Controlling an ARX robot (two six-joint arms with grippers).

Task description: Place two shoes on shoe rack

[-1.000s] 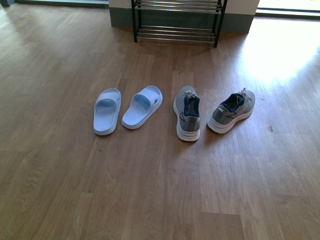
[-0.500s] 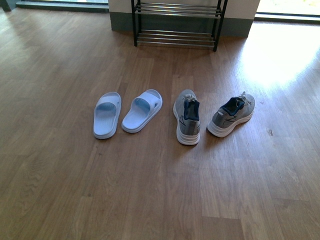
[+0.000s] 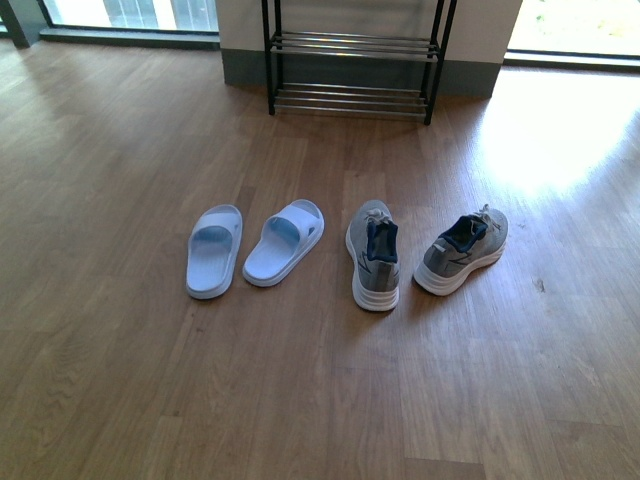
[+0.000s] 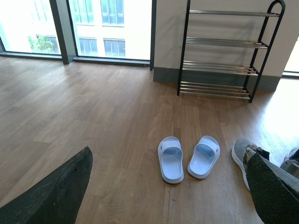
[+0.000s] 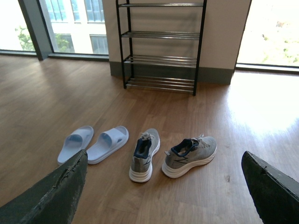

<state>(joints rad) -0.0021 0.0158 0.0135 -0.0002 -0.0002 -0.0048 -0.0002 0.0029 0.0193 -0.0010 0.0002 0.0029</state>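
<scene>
The left pincer (image 4: 168,156) and right pincer (image 5: 164,154) are both spread wide, gripping nothing. The blue slippers (image 4: 204,156) lie ahead of the left one, grey sneakers (image 5: 189,156) ahead of the right; the shoe rack (image 5: 161,60) stands beyond.

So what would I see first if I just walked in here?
Four shoes sit in a row on the wooden floor: a pair of pale blue sandals on the left and a pair of grey sneakers on the right, with the far-right sneaker angled outward. Behind them, against the wall, stands the black shoe rack, with nothing on its shelves.
</scene>
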